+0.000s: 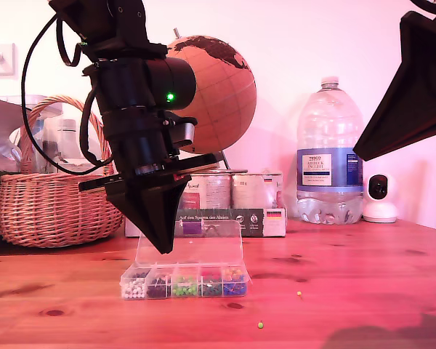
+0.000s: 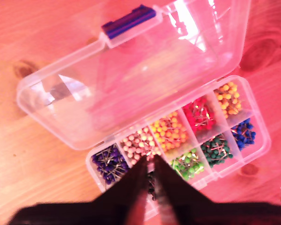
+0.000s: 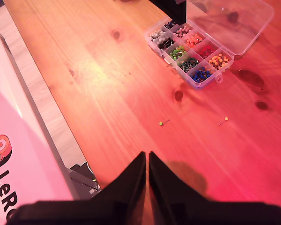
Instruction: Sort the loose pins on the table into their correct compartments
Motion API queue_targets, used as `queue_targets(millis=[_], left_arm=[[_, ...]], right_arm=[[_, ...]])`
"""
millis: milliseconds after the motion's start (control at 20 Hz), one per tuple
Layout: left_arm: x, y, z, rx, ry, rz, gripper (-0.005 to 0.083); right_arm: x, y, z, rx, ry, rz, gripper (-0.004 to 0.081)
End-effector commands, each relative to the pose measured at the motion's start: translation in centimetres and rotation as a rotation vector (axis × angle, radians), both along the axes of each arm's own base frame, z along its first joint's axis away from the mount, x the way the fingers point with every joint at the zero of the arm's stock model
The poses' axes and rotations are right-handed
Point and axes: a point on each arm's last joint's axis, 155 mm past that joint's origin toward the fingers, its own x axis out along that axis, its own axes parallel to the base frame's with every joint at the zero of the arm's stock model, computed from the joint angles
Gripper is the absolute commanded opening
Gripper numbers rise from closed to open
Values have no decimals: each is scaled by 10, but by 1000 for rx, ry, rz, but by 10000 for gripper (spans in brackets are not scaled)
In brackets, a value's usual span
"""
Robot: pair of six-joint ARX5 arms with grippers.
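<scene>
Open pin box (image 1: 185, 280) on the bench (image 1: 334, 269), two loose pins (image 1: 260, 325) at the exterior view's right of it, basket (image 1: 47, 203), globe (image 1: 218, 91), bottle (image 1: 329, 156) behind.

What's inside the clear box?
The box holds little sections of ball-headed pins sorted by colour: purple, pink, orange-yellow, red, orange, light green, dark green, blue. My first gripper covers part of the near sections, so those pins are hidden.
</scene>
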Motion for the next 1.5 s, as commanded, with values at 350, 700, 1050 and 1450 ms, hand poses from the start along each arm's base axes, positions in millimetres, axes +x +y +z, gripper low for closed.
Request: queue_targets(millis=[350,700,1050,1450], left_arm=[[-3,-1,-4,0,11,-24,-31],[-2,-8,43,-57,-96,-84,-19],[-17,-29,113,-155,-273,-215,-19],[-54,-33,131,-307,-343,-346,-19]], right_arm=[[1,3,4,11,-11,6,-13],[2,2,4,13,-2,-8,-13],[23,2,-13,-18,34,-92,-13],[42,-4,-39,-42,144,-236,-13]])
